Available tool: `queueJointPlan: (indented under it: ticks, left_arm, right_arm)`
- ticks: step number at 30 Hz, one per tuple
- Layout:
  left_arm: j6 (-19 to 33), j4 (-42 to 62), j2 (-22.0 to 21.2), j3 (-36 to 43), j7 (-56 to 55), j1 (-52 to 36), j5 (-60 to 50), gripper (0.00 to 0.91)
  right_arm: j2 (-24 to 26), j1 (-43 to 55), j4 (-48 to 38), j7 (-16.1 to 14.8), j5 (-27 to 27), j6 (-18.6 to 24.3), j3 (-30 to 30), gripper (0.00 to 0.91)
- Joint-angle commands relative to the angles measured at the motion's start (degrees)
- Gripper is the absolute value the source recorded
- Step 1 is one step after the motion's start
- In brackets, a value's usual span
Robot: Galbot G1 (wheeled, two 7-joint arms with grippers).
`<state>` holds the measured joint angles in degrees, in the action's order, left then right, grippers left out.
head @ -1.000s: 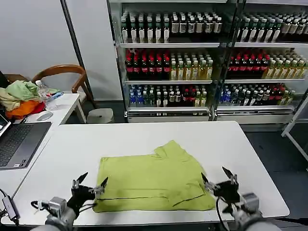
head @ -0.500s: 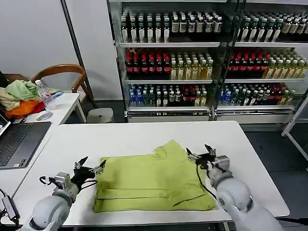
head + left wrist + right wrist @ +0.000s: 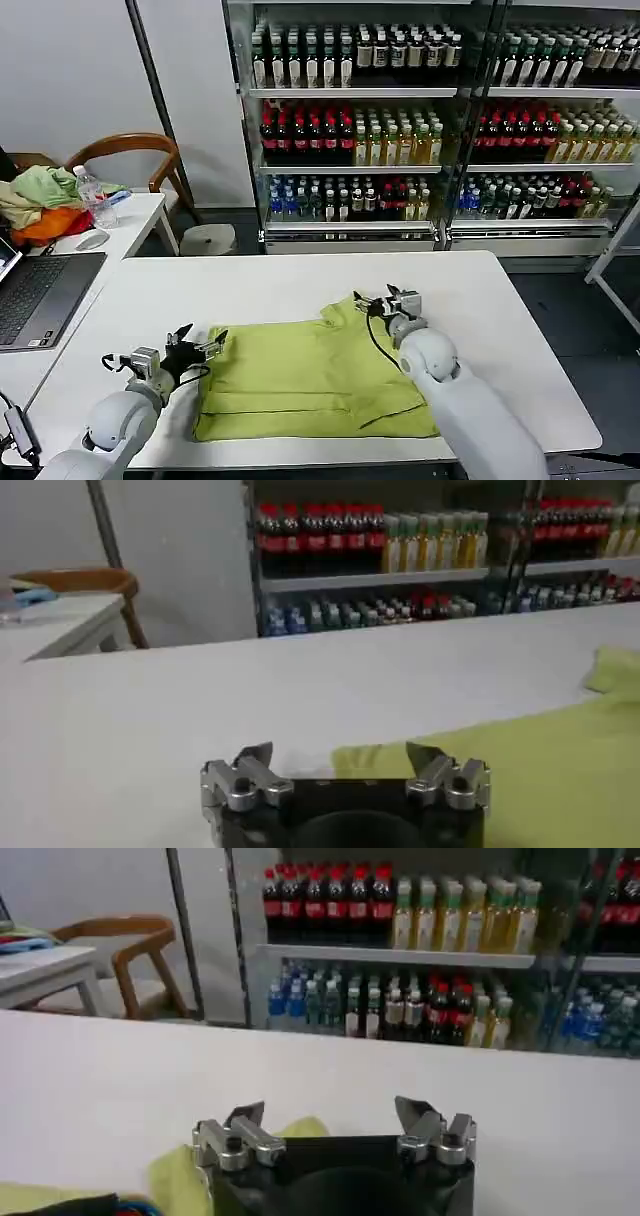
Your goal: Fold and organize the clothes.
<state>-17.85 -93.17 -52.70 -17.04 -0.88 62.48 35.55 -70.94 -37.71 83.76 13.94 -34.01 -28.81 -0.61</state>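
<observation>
One lime-green T-shirt [image 3: 320, 378] lies flat on the white desk [image 3: 260, 290], partly folded, with a sleeve part sticking out toward 12 o'clock. In the head view it sits near the front edge of the desk, at about 6 o'clock from the centre.

The left gripper [image 3: 201, 346] is at the 9 o'clock side of the shirt, low over the desk, just beside the far left corner of the cloth. Its fingers [image 3: 252, 761] are spread apart and grasp nothing; in the left wrist view the shirt corner [image 3: 520, 770] lies between and in front of them.

The right gripper [image 3: 385, 299] is at the 12 o'clock side of the shirt, above the sleeve part. Its fingers [image 3: 243, 1119] are also released and empty, and in the right wrist view a yellow-green edge of cloth [image 3: 180, 1173] shows just under them. I cannot tell if it touches the cloth.

On a second desk [image 3: 130, 225] at 10 o'clock are a laptop [image 3: 40, 295], a heap of garments [image 3: 40, 205] and a water bottle [image 3: 92, 195]. Behind the desk, at 12 o'clock, stand shelves [image 3: 430, 120] with many drink bottles, and a wooden chair [image 3: 135, 160] is near the wall.
</observation>
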Motion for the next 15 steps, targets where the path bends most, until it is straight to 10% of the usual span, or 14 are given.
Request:
queueJointPlan:
  ticks: [1, 11, 12, 13, 14, 15]
  left_arm:
    - [0.0, 2.8, -0.2, 1.8, 0.7, -2.3, 0.5, 0.907]
    - [0.1, 3.1, -0.5, 1.8, 0.7, -2.8, 1.1, 0.806]
    - [0.0, 3.1, -0.6, 2.0, 0.6, -2.7, 1.1, 0.494]
    - [0.1, 3.1, -0.6, 2.0, 0.7, -2.7, 1.1, 0.222]
    - [0.2, 3.1, -0.6, 2.1, 0.9, -2.5, 1.1, 0.05]
    - [0.1, 3.0, -0.7, 2.1, 0.9, -2.5, 1.1, 0.05]
  right_arm:
    - [-6.0, 5.6, -13.0, -1.4, 2.8, 0.7, -2.2, 0.907]
    - [-6.0, 5.3, -13.9, -1.3, 2.2, 0.5, -2.0, 0.907]
    - [-5.9, 4.9, -13.3, -1.0, 1.8, 0.0, -2.0, 0.836]
    - [-5.7, 4.7, -13.1, -1.0, 1.5, -0.4, -2.1, 0.564]
    - [-5.6, 4.4, -12.9, -1.2, 1.1, -0.4, -2.1, 0.131]
    - [-5.7, 4.3, -12.9, -1.3, 1.1, -0.3, -2.1, 0.0]
